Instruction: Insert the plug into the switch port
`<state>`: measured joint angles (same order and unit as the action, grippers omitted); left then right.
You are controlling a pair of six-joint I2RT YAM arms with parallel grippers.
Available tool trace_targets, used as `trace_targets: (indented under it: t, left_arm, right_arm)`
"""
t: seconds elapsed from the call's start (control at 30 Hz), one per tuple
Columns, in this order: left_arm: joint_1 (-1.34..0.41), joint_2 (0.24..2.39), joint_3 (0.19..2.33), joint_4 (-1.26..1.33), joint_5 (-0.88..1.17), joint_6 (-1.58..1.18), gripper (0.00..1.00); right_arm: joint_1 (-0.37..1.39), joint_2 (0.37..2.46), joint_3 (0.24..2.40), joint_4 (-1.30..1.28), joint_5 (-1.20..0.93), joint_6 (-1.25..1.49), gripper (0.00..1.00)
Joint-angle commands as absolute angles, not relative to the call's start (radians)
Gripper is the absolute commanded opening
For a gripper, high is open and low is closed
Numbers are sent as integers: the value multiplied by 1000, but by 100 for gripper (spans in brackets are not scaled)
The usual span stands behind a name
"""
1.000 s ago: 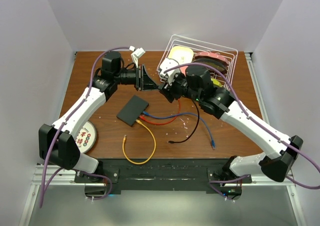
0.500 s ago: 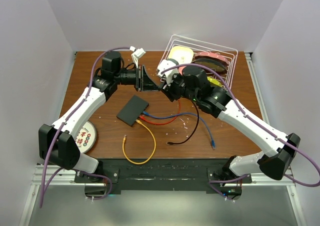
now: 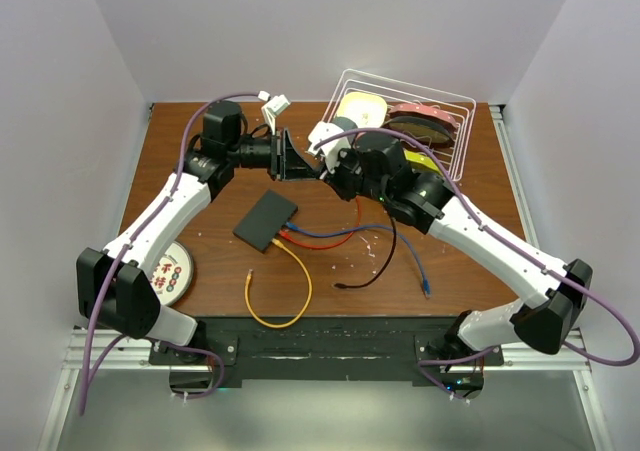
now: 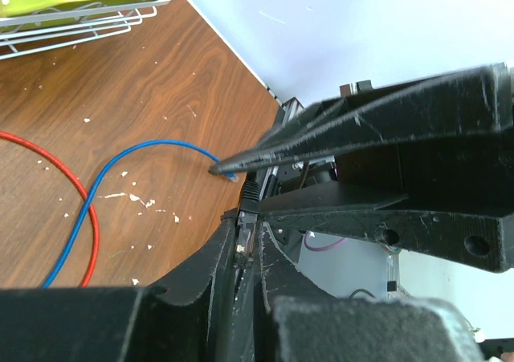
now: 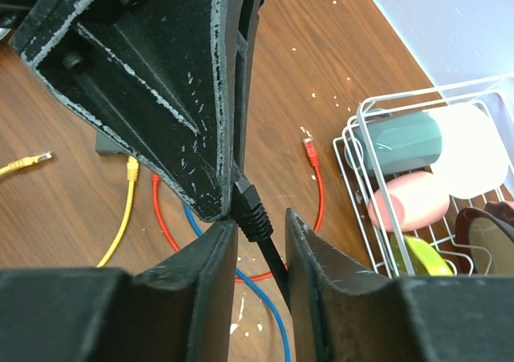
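The switch is a flat black box lying on the brown table left of centre, with yellow, red and blue cables at its near edge. My left gripper is shut on the clear plug of a black cable and holds it above the table. My right gripper meets it tip to tip. In the right wrist view the right gripper is open, with the cable's black boot standing between its fingers. The black cable hangs down to the table.
A white wire basket with dishes stands at the back right. A round patterned disc lies front left. A yellow cable, a red cable and a blue cable trail over the table's front half.
My right gripper has barely moved and is closing at the left gripper's tips. The left arm and the switch have not moved.
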<state>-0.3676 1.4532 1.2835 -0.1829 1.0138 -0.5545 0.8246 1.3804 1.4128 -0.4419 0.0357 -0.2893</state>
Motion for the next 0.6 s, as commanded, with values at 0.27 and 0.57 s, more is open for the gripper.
trace_targets:
  t: [0.27,0.57]
  left_arm:
    - [-377,1445,1328,-238,1045,-496,0]
    - [-370,1450,1336,-279,956,-445,66]
  right_arm:
    - [831,1327,1394,-302,158,-245,0]
    - [831,1312,1368,-304,160,-247,0]
